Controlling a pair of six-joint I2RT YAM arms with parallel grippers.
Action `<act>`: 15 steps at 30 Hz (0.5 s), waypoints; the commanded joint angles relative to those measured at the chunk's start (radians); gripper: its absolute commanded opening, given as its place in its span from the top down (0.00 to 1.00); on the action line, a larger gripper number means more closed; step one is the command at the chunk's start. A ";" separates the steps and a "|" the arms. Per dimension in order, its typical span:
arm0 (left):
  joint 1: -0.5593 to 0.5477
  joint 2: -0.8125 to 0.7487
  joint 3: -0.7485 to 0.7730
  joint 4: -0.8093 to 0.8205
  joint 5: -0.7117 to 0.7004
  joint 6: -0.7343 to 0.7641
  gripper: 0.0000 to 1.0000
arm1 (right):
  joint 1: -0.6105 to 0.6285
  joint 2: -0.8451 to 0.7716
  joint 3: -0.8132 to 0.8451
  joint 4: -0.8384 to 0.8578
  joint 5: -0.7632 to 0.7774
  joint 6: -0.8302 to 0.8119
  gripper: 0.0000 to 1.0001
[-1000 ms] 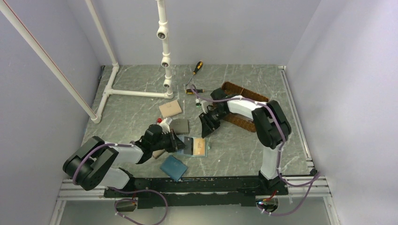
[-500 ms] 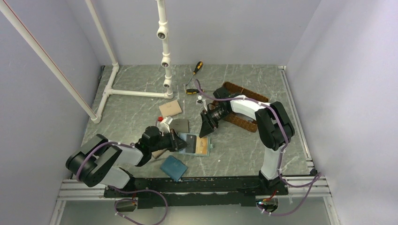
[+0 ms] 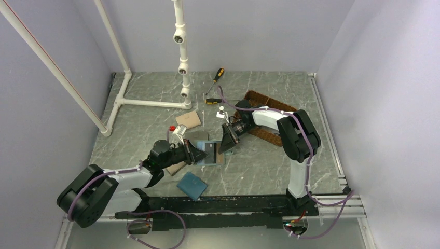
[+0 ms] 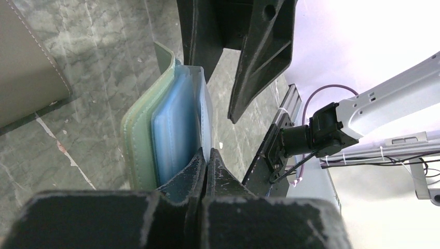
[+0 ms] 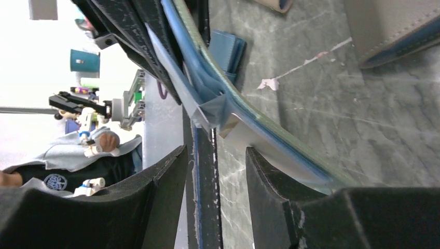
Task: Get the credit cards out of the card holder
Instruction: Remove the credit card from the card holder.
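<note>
Jaws of your left gripper (image 4: 206,155) clamp the holder (image 4: 137,135), the right gripper (image 5: 214,155) is open; a skewed pinch on the card (image 5: 249,140) may drag the holder too.

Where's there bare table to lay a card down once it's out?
Bare marble between the basket and the near rail, right of the card holder; between the white pipe and the left arm. Crowded from the card holder to the blue wallet.

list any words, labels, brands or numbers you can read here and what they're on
No text is readable in any view.
Round emblem on a dark shirt, right wrist view: too small and blurred to read.
Card holder: no print shows on it.
</note>
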 commanded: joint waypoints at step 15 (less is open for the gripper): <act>-0.001 -0.017 0.021 0.090 0.029 -0.036 1.00 | 0.017 -0.019 -0.022 0.102 -0.156 0.073 0.55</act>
